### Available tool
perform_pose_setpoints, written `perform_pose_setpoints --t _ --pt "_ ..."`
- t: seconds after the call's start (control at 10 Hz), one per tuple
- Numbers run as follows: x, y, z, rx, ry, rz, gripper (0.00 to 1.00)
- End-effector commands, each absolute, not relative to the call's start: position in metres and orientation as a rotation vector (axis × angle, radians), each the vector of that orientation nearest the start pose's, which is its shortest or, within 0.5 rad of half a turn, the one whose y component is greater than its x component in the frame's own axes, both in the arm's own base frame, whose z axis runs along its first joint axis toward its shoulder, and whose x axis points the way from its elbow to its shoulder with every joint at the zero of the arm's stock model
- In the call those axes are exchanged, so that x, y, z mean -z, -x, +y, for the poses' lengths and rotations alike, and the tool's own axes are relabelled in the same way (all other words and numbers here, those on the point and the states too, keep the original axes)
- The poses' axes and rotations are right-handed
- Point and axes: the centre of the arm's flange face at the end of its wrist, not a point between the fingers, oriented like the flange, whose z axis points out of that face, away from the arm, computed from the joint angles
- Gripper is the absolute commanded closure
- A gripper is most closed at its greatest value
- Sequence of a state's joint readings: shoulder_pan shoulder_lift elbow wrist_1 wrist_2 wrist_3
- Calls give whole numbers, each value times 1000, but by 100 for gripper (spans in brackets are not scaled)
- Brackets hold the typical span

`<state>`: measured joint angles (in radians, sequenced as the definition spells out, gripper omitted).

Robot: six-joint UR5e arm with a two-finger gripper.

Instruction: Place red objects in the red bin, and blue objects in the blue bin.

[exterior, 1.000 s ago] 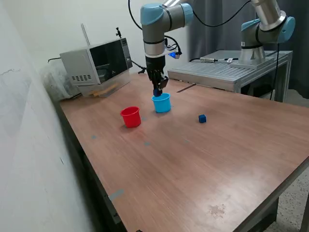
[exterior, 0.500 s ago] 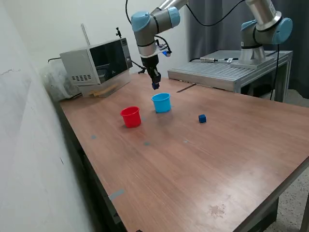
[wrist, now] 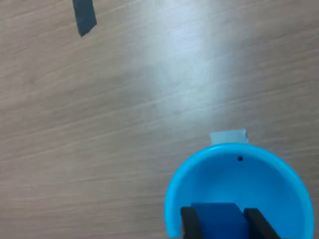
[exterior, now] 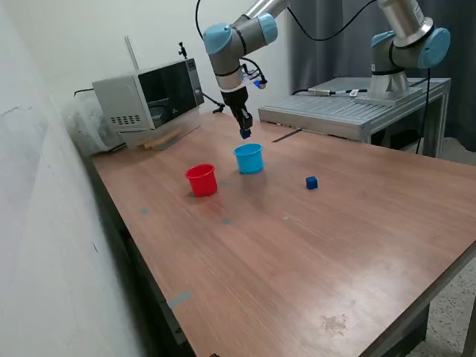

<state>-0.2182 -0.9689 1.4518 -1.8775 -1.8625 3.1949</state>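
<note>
Long brown wood-grain table | plain white wall along exterior view's left | grey boxy microwave-like appliance at far corner | grey metal bench behind | dark curtain beyond

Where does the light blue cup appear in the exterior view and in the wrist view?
Exterior view: the light blue cup stands on the table, to the exterior view's right of the red cup, just below the claw.
Wrist view: it sits at the picture's edge.
Shared landmark: the blue cube between the claw's fingers.
</note>
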Motion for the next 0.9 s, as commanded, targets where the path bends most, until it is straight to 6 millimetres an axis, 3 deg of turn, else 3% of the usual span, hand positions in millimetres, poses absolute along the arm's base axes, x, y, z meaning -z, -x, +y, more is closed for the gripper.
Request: perform_pose_setpoints --t 0.0,0.3,0.4,0.6,0.8 --pt "-221 679 43 -89 1731 2219 0" --pt "-222 680 38 -69 1747 2241 0" --pt "-221 682 -22 -11 1864 2222 0" --pt "-222 677 -96 52 1998 2182 0" --pt "-223 671 -137 140 2070 2192 0"
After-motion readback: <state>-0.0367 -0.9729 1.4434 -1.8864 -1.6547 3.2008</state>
